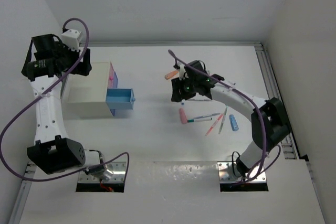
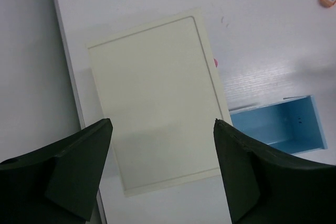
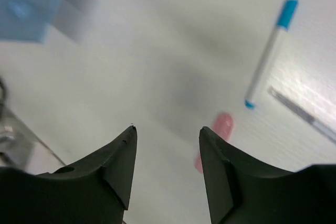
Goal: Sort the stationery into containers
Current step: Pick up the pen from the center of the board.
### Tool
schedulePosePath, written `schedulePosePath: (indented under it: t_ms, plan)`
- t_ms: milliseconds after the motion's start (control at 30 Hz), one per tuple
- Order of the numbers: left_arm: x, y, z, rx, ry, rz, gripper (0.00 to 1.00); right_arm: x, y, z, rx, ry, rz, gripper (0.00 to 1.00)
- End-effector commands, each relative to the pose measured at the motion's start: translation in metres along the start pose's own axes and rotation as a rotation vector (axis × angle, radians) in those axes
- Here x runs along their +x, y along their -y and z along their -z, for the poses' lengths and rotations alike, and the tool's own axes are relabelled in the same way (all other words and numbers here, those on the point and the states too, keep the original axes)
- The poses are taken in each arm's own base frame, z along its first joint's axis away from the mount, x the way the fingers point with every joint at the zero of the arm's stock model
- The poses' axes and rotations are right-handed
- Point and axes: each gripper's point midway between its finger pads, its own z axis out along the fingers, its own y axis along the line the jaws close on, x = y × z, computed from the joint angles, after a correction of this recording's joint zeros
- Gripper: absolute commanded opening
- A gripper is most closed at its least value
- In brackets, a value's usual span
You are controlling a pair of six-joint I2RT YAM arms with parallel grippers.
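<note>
Loose stationery lies right of centre: a chunky pink piece (image 1: 182, 115), a blue piece (image 1: 233, 123), an orange piece (image 1: 171, 74) and thin pens (image 1: 214, 124). The blue drawer-box (image 1: 119, 98) stands pulled out of a white cabinet (image 1: 86, 90); only the edge of the pink drawer-box (image 1: 111, 74) shows. My right gripper (image 1: 177, 94) is open and empty, hovering well above the table, still short of the pink piece (image 3: 220, 129). A blue-capped pen (image 3: 270, 51) lies beyond. My left gripper (image 2: 163, 124) is open and empty, high over the cabinet top (image 2: 157, 87).
The blue drawer-box (image 2: 278, 127) looks empty in the left wrist view. Walls close the table at the back and both sides. A metal rail (image 1: 270, 77) runs along the right edge. A purple cable (image 1: 220, 85) trails along the right arm.
</note>
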Motion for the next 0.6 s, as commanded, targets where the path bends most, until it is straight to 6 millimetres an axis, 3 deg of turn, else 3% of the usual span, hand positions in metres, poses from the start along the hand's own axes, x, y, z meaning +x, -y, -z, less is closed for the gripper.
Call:
schedulePosePath:
  t_ms: [0, 200, 567]
  plan:
    - [-0.002, 0.001, 0.01, -0.054, 0.018, 0.024, 0.85, 0.051, 0.035, 0.003, 0.246, -0.105, 0.161, 0.5]
    - [0.007, 0.001, 0.02, -0.088, 0.007, 0.032, 0.86, 0.087, 0.044, -0.009, 0.359, -0.196, 0.188, 0.49]
    - [0.016, 0.002, 0.025, -0.11, -0.01, 0.025, 0.86, 0.107, 0.055, -0.032, 0.428, -0.267, 0.106, 0.5]
